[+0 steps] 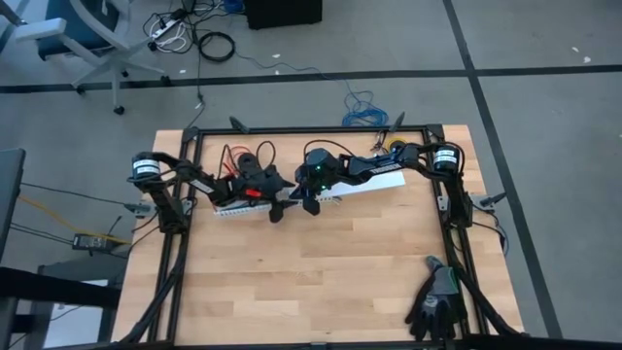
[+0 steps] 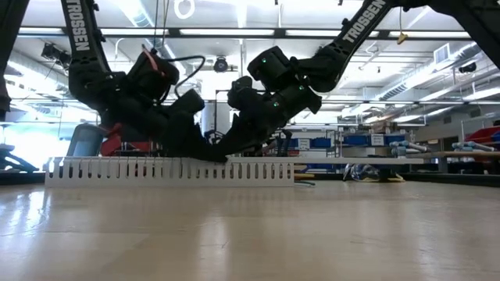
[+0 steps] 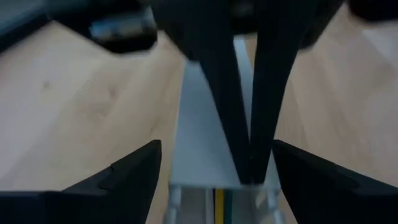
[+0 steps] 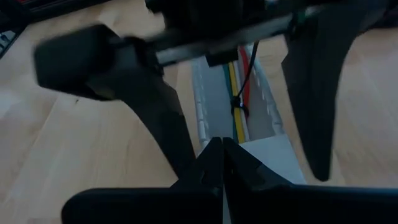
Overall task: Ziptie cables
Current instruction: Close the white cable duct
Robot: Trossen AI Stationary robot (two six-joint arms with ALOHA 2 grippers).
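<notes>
The cables [image 4: 237, 81], a thin yellow, green and red bundle cinched by a dark ziptie [image 4: 237, 103], lie along the white channel [image 4: 214, 93] at upper centre of the right wrist view, likely so the channel keeps them straight. The left gripper [image 3: 214, 180] straddles the channel, fingers wide and empty. The right gripper [image 4: 222, 163], pinched together on nothing, points down at the channel facing it.

cables [image 4: 237, 84] lying in channel, ziptie [image 4: 238, 102] around them
</notes>
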